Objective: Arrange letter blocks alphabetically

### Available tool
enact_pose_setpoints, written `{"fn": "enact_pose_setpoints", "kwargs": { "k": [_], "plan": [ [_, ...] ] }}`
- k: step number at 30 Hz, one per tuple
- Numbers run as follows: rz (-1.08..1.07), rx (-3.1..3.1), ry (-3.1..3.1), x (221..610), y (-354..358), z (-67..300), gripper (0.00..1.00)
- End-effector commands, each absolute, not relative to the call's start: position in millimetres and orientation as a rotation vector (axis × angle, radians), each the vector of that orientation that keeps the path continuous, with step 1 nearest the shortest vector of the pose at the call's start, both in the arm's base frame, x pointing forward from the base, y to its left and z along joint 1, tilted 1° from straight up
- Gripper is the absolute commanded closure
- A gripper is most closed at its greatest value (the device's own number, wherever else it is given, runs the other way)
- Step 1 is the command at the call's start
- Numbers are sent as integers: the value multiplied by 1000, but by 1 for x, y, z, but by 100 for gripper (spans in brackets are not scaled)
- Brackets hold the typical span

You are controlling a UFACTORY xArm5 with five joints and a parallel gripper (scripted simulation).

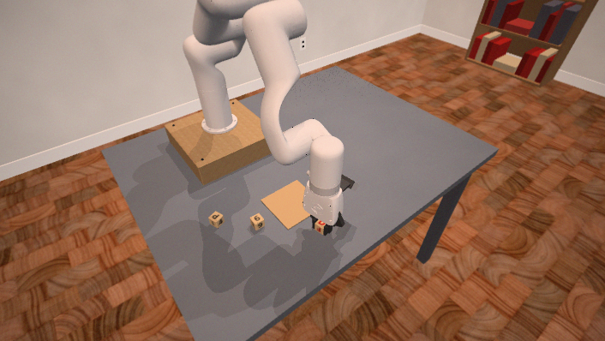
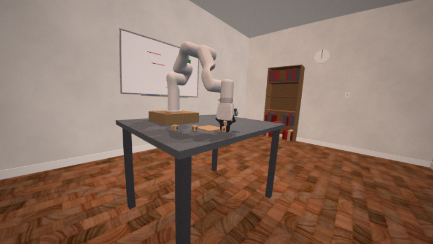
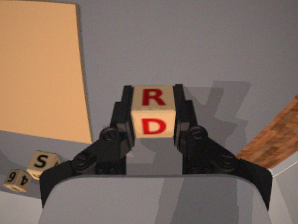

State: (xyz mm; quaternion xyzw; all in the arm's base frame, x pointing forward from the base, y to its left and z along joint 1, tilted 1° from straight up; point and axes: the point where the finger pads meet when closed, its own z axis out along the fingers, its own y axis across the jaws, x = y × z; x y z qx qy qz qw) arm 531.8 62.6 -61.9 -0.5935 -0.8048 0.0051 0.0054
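Observation:
A wooden block (image 1: 320,226) (image 2: 224,129) (image 3: 153,120) with red letters is between the fingers at table level, just off the mat (image 1: 284,205) (image 2: 208,127) (image 3: 40,70). My gripper (image 1: 322,228) (image 2: 224,128) (image 3: 153,98) is shut on it. Its R and D faces show in the wrist view. Two blocks with dark marks lie left of the mat in the top view: a middle block (image 1: 257,222) (image 2: 194,128) with 6- or 9-like marks and a left block (image 1: 216,219) (image 2: 175,127). A fourth block is not clearly visible; a pale, reddish patch shows between the fingers in the exterior view.
The wooden base (image 1: 240,154) (image 2: 175,118) stands at the back of the grey table (image 1: 386,128) (image 2: 178,142). The table's front edge runs near the gripper. The gripper covers the mat's right part in the top view.

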Motion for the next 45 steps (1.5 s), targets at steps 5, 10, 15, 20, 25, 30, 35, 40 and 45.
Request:
{"fn": "enact_pose_setpoints", "kwargs": {
  "k": [5, 10, 15, 20, 25, 30, 35, 40, 45],
  "plan": [
    [12, -1860, -2522, 533, 63, -59, 73],
    [12, -1860, -2522, 534, 63, -41, 73],
    [12, -1860, -2522, 534, 63, -13, 73],
    [12, -1860, -2522, 534, 64, 18, 73],
    [12, -1860, -2522, 534, 64, 38, 73],
    [12, -1860, -2522, 534, 64, 39, 73],
    [12, -1860, -2522, 534, 64, 39, 73],
    [12, -1876, -2510, 534, 64, 39, 73],
    [13, -2010, -2404, 526, 67, 40, 73]
  ]
}}
